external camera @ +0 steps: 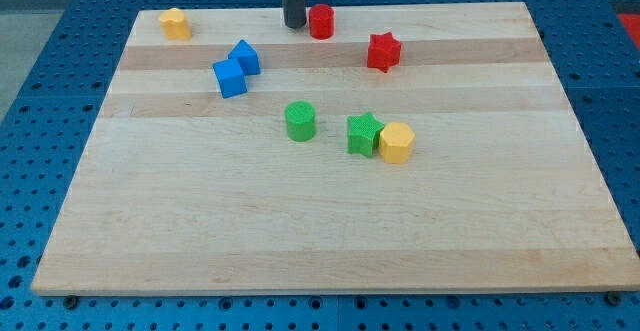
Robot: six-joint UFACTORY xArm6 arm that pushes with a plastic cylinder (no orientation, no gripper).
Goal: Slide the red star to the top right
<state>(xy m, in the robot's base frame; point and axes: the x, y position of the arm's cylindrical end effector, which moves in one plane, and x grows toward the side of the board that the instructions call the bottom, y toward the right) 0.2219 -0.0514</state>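
The red star (pixel 383 51) lies on the wooden board (pixel 330 231) near the view's top, right of centre. My tip (pixel 294 25) stands at the board's top edge, just left of a red cylinder (pixel 321 21) and close to it. The star is to the right of my tip and a little lower, with the red cylinder between them. The rod rises out of the view's top.
A yellow block (pixel 175 23) sits at the top left. Two blue blocks (pixel 244 57) (pixel 229 77) touch at the upper left of centre. A green cylinder (pixel 300 121), a green star (pixel 364 134) and a yellow hexagonal block (pixel 396 143) lie mid-board.
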